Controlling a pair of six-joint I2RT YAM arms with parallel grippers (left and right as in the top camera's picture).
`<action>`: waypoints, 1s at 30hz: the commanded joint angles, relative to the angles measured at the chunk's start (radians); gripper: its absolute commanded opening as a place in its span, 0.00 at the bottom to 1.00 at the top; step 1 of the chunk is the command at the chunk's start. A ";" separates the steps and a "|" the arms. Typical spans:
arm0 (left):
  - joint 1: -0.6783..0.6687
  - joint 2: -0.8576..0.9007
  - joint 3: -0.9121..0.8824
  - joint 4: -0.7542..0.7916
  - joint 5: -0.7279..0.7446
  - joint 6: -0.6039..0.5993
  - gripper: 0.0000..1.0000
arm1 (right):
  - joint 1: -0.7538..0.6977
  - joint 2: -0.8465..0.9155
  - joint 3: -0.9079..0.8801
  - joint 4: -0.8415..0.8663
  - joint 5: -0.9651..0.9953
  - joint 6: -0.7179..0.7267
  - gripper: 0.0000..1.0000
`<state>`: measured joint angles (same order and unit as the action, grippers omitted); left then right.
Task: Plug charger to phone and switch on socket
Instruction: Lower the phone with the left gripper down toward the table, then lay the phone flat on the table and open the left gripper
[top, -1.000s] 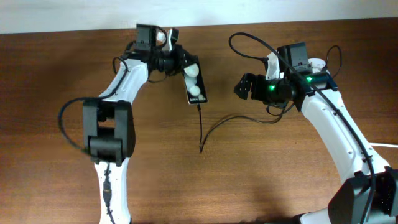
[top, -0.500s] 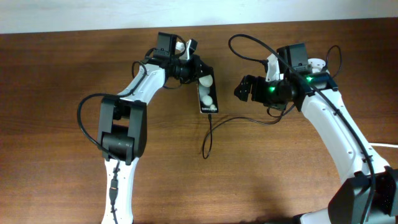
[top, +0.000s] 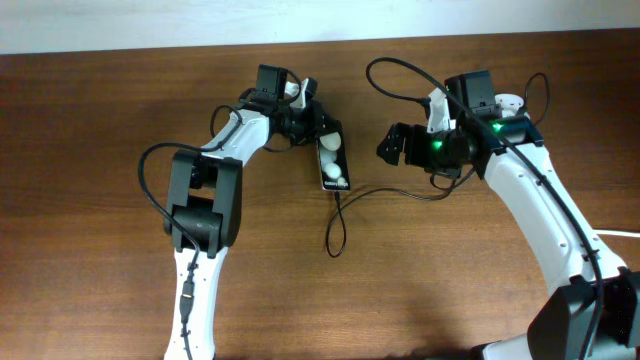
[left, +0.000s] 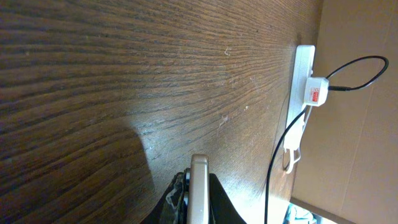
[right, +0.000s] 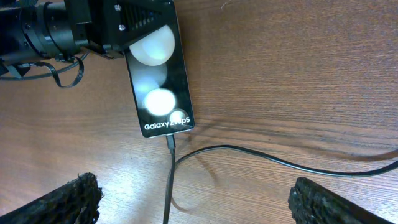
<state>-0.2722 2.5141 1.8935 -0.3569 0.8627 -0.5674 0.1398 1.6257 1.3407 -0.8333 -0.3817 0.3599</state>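
One phone (right: 158, 99) in left jaws, charger (right: 172, 144) plugged into it

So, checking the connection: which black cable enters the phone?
The thin black charger cable, at the glossy black phone's lettered end; the thicker black cables loop over the arms.

- Location type: robotics test bench in a laboratory-style room.
- Two white arms, the left arm (top: 195, 200) and the right arm (top: 540, 210), work at one wood-grain table (top: 80, 250).
- Exposed black cabling runs on both arms, and a green indicator light (top: 437, 143) is lit on the right arm.
- A plain beige wall (left: 360, 124) stands behind the table, with a white socket (left: 303, 68) at the table edge.
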 joint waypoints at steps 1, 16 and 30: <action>-0.007 0.006 0.007 0.000 0.024 0.023 0.17 | -0.003 -0.019 0.002 0.000 0.013 -0.012 1.00; 0.022 0.005 0.008 -0.159 -0.082 -0.008 0.99 | -0.003 -0.019 0.002 0.000 0.013 -0.012 1.00; 0.096 0.004 0.108 -0.389 -0.294 -0.126 0.99 | -0.003 -0.019 0.002 0.009 0.013 -0.012 1.00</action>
<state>-0.1867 2.4702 2.0144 -0.7170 0.6830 -0.6674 0.1398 1.6257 1.3407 -0.8299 -0.3817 0.3592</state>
